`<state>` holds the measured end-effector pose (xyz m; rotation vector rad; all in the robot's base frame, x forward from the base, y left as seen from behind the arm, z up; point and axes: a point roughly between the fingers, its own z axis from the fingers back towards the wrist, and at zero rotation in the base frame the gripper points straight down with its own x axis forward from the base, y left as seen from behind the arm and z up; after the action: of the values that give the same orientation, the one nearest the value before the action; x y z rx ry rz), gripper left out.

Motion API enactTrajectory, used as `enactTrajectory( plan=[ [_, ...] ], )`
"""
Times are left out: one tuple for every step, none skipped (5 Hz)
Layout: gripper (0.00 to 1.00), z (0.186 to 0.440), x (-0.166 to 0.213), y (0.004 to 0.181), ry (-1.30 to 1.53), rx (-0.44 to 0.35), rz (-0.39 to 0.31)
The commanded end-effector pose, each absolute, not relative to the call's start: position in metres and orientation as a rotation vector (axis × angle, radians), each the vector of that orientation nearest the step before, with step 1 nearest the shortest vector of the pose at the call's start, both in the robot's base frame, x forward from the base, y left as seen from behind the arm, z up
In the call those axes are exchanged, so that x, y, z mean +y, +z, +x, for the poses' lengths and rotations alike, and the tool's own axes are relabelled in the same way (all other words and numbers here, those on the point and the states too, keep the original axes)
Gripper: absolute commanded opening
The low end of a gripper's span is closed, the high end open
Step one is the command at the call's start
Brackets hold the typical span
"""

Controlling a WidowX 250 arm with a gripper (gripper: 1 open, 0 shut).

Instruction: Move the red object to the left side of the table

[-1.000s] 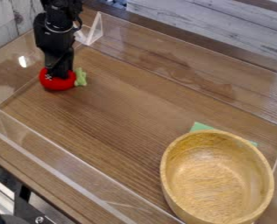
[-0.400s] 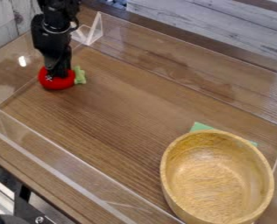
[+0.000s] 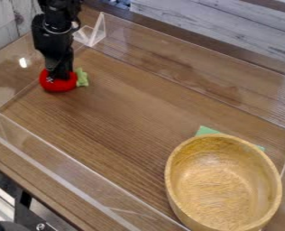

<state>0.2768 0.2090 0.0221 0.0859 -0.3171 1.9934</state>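
**Camera view: gripper clamped on the red object at the left of the table**

Camera view covers a brown table with a fine wood-grain surface, satin and slightly reflective. Low clear acrylic walls edge it; they are thin, flat and glossy, and show mainly as bright edge lines.

Arm and gripper: the black gripper points steeply down at the upper left of the picture. Its body is matte black and blocky, narrowing toward the tips. The fingers are drawn together and clamped on the top of the red object.

Red object: small, round and bright red, with a smooth plastic-like skin. A light-green leafy bit projects from its right side. It sits low at the tabletop, near the left wall; actual contact with the surface cannot be told.

Other items: a round bowl of pale wood stands at the lower right, well apart from the gripper. Its wall is thick, its rim rounded, and its inside shows streaked grain. A flat green cloth protrudes from behind the bowl's far rim, touching or partly beneath it.
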Motion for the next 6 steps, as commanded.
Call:
enactTrajectory(
  plan=[
    [0.0,0.264,0.217,0.011,2.01,-0.249,0.117],
    [0.0,0.266,0.216,0.015,1.997,-0.233,0.116],
    [0.0,0.258,0.213,0.011,1.977,-0.216,0.113],
    [1.0,0.257,0.209,0.018,1.949,-0.201,0.114],
    [1.0,0.256,0.205,0.026,1.92,-0.186,0.117],
    [1.0,0.268,0.194,0.032,1.924,-0.164,0.125]
  ],
)
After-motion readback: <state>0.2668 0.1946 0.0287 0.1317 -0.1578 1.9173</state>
